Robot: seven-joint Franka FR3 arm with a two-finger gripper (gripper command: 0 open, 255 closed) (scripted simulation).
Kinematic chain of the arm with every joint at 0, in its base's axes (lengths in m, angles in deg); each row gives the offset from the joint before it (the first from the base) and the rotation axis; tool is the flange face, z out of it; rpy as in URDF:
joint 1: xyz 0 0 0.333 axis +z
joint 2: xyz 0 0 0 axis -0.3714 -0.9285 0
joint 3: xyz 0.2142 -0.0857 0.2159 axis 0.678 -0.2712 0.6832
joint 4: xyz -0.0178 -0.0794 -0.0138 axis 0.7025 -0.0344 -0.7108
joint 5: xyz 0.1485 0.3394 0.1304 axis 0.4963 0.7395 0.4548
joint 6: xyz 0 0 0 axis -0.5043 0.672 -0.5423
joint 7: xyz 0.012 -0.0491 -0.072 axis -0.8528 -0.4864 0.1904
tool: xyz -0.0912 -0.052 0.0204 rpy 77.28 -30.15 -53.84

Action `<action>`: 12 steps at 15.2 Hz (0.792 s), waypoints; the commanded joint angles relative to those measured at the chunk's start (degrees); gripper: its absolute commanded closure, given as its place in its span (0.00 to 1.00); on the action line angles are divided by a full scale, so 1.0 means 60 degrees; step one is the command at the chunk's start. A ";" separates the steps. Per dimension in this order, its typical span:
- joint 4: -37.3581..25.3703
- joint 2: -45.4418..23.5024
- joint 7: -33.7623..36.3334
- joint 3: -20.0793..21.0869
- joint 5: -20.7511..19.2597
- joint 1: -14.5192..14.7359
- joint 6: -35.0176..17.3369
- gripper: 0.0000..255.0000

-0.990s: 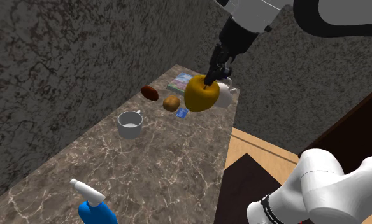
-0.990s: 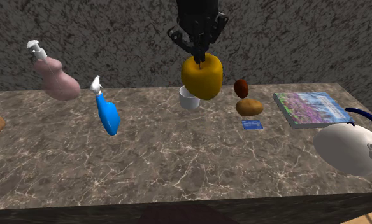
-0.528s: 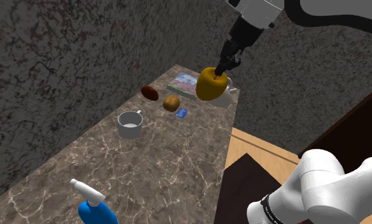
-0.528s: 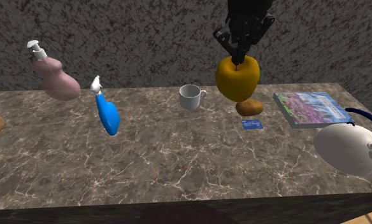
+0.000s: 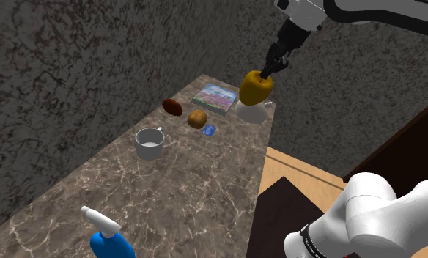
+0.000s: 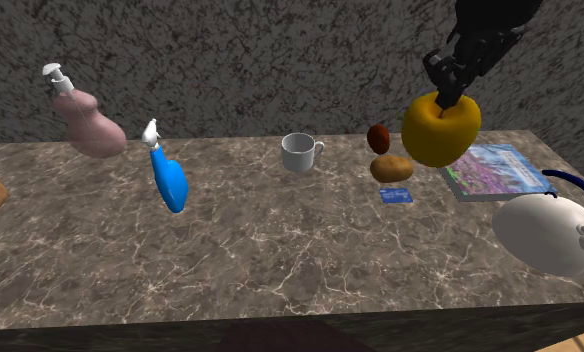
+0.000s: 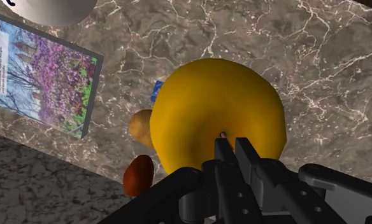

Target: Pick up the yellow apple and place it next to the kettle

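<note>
Apple (image 7: 204, 108) clasped at stem between fingers (image 7: 247, 154), hanging below them.

place: pretty sure it's a home kitchen | why: long marbled stone counter (image 5: 168, 190) with a white kettle (image 6: 545, 232), a mug (image 5: 149, 143) and a potato (image 6: 391, 168) | also: pink soap dispenser (image 6: 85, 125), blue spray bottle (image 6: 167, 178) | floor: wood planks (image 5: 287, 166) beside the counter | walls (image 5: 73, 73): dark speckled stone

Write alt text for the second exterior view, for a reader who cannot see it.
A black gripper holds a yellow apple in the air above a marbled counter, near a book and a white kettle. A mug sits further left.
</note>
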 commanded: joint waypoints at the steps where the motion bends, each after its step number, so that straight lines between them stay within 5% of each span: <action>1: -0.0285 -0.0269 -0.0495 -0.0399 -0.0018 -0.0086 -0.0026 1.00; 9: -0.1597 -0.1552 -0.2444 -0.1970 0.0259 -0.0359 -0.0089 1.00; 12: -0.1127 -0.1461 -0.2426 -0.1976 0.0214 -0.0385 -0.0473 1.00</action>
